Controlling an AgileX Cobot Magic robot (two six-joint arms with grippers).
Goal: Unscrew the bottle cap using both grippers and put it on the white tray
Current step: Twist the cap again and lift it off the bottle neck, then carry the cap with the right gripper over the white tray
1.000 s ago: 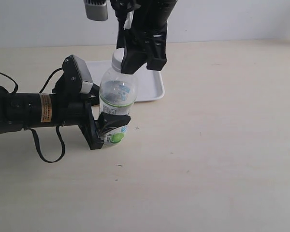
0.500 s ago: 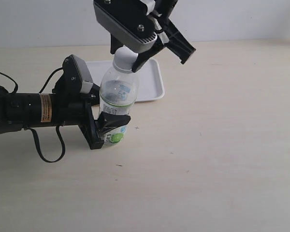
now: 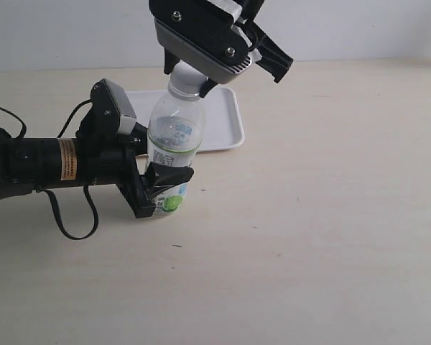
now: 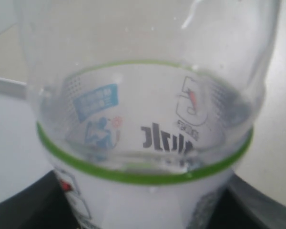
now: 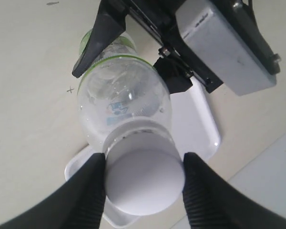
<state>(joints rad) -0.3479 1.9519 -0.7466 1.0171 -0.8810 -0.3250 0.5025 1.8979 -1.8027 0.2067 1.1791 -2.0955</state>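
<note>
Items counted: one bottle (image 3: 174, 144), one cap (image 5: 148, 191), one tray (image 3: 226, 129), two end effectors. The bottle stands upright on the desk (image 3: 330, 215), just in front of the tray's near edge; whether the two touch cannot be determined. The left end effector (image 3: 165, 188) reaches in level from the left and is clamped on the bottle's lower body, across the label; the left wrist view shows only the clear wall, a green band and dark lettering at close range. The cap sits on the bottle's neck, not on the tray. The right end effector (image 5: 144, 177) comes down from above and is closed on the cap, its two fingers (image 5: 90, 191) pressed against opposite sides. The tray lies flat behind the bottle.
</note>
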